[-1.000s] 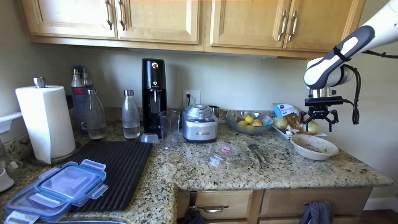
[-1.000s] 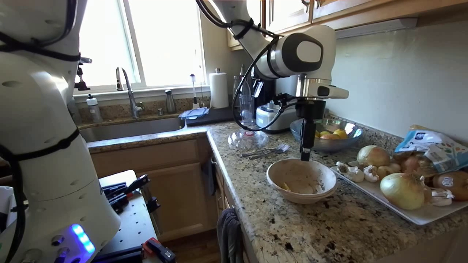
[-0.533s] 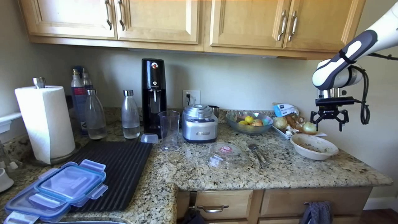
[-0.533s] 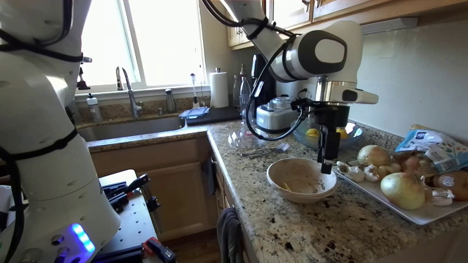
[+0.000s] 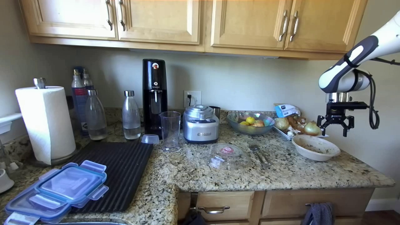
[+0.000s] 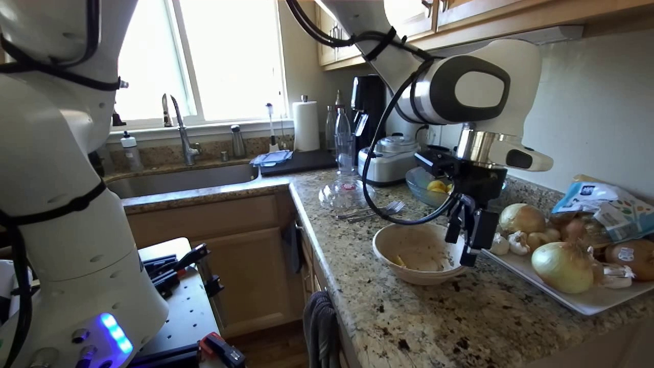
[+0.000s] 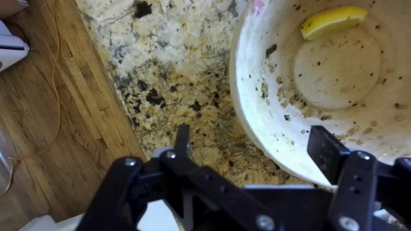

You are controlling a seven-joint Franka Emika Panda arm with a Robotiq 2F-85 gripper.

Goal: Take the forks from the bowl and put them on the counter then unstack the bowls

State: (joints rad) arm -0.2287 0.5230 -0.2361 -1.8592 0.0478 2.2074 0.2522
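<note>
The paper towel roll (image 5: 47, 125) stands upright beside the black ribbed mat (image 5: 123, 170), on which some bluish lids (image 5: 72, 182) partly lie. A silver food processor (image 5: 201, 129) stands near the tall black machine (image 5: 154, 73); onions (image 6: 562, 268) and garlic (image 6: 519, 243) rest together on the white tray (image 6: 517, 261)

Forearm (image 5: 386, 35) sloping down to a bent wrist (image 5: 337, 97); end effector (image 5: 334, 132) below it, pointing downward, its two fingers (image 7: 325, 155) set well apart. Black cable (image 6: 409, 223) looping beside the wrist, dark strap (image 6: 381, 44) around the forearm. Blue light strip (image 6: 116, 333) glowing on the base (image 6: 87, 245)
</note>
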